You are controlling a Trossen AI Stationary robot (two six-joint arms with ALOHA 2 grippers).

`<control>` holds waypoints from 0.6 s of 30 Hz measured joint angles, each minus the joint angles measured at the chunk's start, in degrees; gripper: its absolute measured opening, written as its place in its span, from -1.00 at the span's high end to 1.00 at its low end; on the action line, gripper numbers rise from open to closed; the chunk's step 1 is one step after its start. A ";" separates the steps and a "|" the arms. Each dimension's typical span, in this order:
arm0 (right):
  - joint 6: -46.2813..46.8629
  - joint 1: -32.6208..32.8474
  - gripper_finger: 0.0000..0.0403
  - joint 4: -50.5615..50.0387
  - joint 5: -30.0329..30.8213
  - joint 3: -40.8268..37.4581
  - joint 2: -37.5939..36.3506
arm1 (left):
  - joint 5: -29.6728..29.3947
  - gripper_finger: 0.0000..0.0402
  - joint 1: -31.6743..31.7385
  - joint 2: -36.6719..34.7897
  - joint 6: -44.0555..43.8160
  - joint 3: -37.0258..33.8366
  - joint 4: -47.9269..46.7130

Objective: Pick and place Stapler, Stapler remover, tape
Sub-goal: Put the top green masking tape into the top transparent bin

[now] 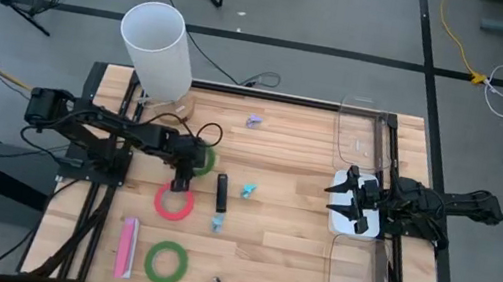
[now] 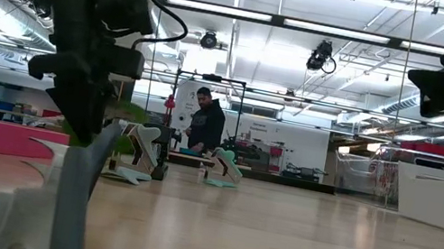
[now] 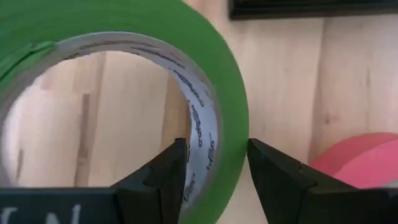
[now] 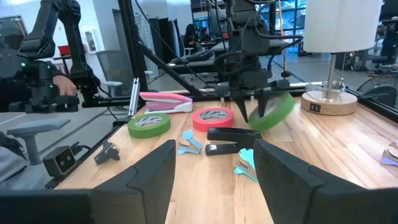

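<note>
The left pincer [image 1: 183,173] is open around the wall of a green roll [image 3: 205,87] of tape, one finger inside the ring and one outside, left of centre in the high view. In the right wrist view the roll [image 4: 272,111] is tilted, right of the red roll [image 1: 175,202] and behind the black stapler [image 1: 221,192]. The second green roll [image 1: 166,262] is lying lower left, next to a pink stapler [image 1: 126,246]. The right pincer [image 1: 351,200] is waiting released at the right edge, over a white tray [image 1: 360,224].

To carry well, the arm should be closing to a steady squeeze, since a tilted ring could swing or slip, and lifting clear of the red roll before travelling.
</note>
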 joint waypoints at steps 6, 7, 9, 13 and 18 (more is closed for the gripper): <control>0.00 0.00 -0.08 0.01 0.00 -0.01 0.00 | -1.49 0.12 0.02 -0.01 1.15 2.65 -1.95; 0.00 0.00 -0.08 0.00 0.02 0.01 0.00 | -1.97 0.12 0.02 -0.01 1.24 3.00 -2.17; 0.00 0.02 -0.08 0.02 0.02 0.01 0.00 | -2.67 0.12 0.05 -0.05 1.31 3.13 -2.18; 0.00 0.00 -0.08 0.00 0.02 0.01 -0.02 | -3.01 0.12 0.43 0.70 1.47 3.12 -4.85; 0.00 0.00 -0.08 0.02 0.13 0.00 0.00 | -3.15 0.12 1.06 1.20 1.47 3.11 -5.46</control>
